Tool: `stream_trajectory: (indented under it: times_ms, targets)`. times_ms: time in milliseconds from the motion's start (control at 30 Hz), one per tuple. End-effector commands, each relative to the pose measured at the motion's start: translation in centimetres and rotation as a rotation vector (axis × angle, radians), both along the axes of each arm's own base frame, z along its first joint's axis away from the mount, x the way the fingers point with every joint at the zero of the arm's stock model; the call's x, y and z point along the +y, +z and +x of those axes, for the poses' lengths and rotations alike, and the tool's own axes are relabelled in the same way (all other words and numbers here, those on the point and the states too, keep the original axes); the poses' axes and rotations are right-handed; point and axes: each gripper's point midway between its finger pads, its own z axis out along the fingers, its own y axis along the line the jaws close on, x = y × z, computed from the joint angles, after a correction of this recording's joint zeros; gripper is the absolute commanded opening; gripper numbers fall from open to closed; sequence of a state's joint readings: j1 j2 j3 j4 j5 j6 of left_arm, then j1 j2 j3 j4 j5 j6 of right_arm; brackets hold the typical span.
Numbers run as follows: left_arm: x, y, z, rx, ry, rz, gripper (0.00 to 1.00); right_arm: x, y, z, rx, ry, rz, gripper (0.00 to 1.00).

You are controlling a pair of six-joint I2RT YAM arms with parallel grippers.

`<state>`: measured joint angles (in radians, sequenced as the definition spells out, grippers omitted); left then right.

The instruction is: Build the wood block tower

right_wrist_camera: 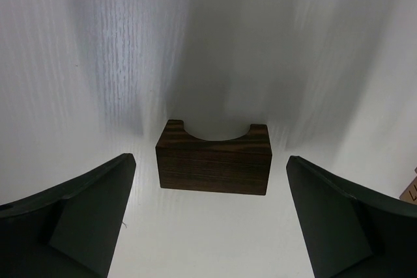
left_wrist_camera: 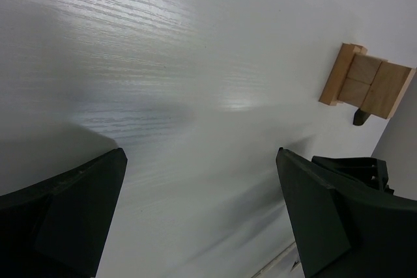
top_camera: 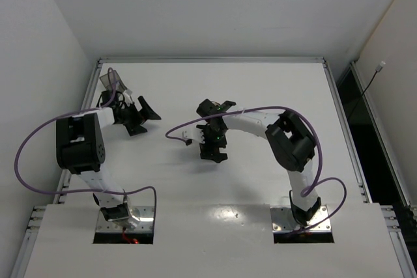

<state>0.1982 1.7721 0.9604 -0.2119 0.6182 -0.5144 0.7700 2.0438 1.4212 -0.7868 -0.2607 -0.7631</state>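
The dark brown arch block (right_wrist_camera: pixel 214 159) lies on the white table, its curved cut facing away. My right gripper (right_wrist_camera: pixel 210 162) is open, with one finger on each side of the arch and neither touching it. In the top view the right gripper (top_camera: pixel 214 150) points down at mid-table and hides the arch. A group of light tan blocks (left_wrist_camera: pixel 366 86), a thin piece, two cubes and a brick pressed together, shows at the right of the left wrist view. My left gripper (left_wrist_camera: pixel 201 161) is open and empty over bare table, well left of the blocks (top_camera: pixel 146 120).
A small dark translucent tray (top_camera: pixel 109 81) stands at the back left corner. A small dark shape (left_wrist_camera: pixel 360 117) touches the tan group; I cannot tell what it is. A tan sliver (right_wrist_camera: pixel 412 191) shows at the right edge. Purple cables loop over both arms.
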Motion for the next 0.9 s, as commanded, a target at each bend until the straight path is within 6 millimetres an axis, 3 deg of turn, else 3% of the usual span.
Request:
stream_trajectory:
  times_ms: [0, 100, 267, 333, 433, 533, 600, 733, 767, 833, 867]
  targets:
    - [0.6, 0.7, 1.4, -0.035, 0.017, -0.010, 1.00, 0.6, 0.1, 0.3, -0.012, -0.003, 0.014, 1.00]
    - [0.6, 0.7, 1.4, -0.035, 0.017, -0.010, 1.00, 0.8, 0.1, 0.5, -0.017, -0.012, 0.021, 0.93]
    - [0.6, 0.4, 1.3, -0.025, 0.017, -0.012, 1.00, 0.6, -0.6, 1.1, -0.034, -0.047, -0.001, 0.65]
    - [0.6, 0.4, 1.3, -0.025, 0.017, -0.012, 1.00, 0.5, -0.8, 1.2, -0.044, -0.049, -0.004, 0.61]
    - [0.6, 0.4, 1.3, -0.025, 0.017, -0.012, 1.00, 0.1, -1.4, 1.3, -0.050, -0.063, -0.027, 0.47]
    - [0.6, 0.5, 1.5, -0.036, 0.017, -0.010, 1.00, -0.3, -1.4, 1.7, -0.058, -0.074, -0.035, 0.14]
    - [0.5, 0.2, 1.2, -0.027, 0.017, -0.012, 1.00, -0.7, -1.4, 1.3, -0.043, -0.074, -0.050, 0.00]
    - [0.3, 0.6, 0.9, -0.037, 0.010, -0.020, 1.00, -0.8, 1.9, 1.2, -0.007, -0.083, -0.001, 0.00]
    - [0.4, 0.7, 1.1, -0.045, 0.010, -0.018, 1.00, -0.9, 3.7, 0.2, 0.028, -0.062, 0.016, 0.00]
    - [0.5, 0.8, 0.4, -0.047, 0.022, 0.000, 1.00, -0.9, 6.9, 0.6, 0.025, -0.050, 0.071, 0.00]
    - [0.5, 1.0, 0.4, -0.064, 0.022, 0.004, 1.00, -1.2, 8.3, -0.9, 0.077, -0.026, 0.084, 0.00]
